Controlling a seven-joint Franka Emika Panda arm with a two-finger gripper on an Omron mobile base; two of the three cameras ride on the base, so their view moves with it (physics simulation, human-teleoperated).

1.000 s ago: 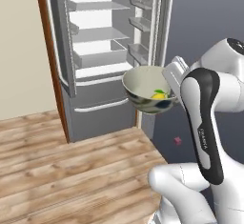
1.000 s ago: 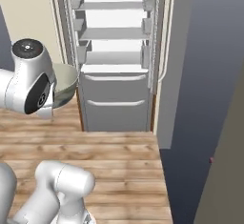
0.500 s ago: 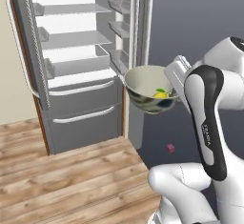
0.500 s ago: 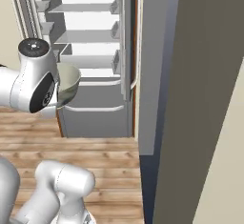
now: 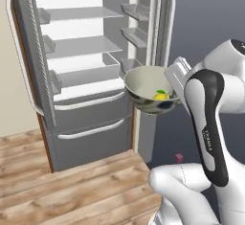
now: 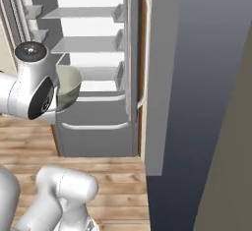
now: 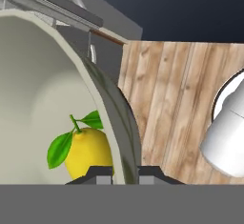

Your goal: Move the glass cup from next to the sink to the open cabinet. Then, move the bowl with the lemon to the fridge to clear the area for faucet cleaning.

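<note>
Gripper [image 7: 125,170] jaws narrow, pinching bowl [image 5: 150,89] rim: 1 finger inside, 1 outside. Bowl held in air before open fridge [image 5: 86,75], above wood floor [image 5: 72,190]. Cream inside, mottled outside; lemon [image 7: 88,154] with 2 green leaves inside.

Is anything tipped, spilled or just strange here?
Nothing is spilled. The bowl is gripped by its rim and held in mid-air in front of the open fridge, with the lemon lying inside it. One oddity: a small pink cube sits low by the floor.

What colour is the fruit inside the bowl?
The lemon is bright yellow with green leaves, clearest in the hand view, inside the cream bowl.
</note>
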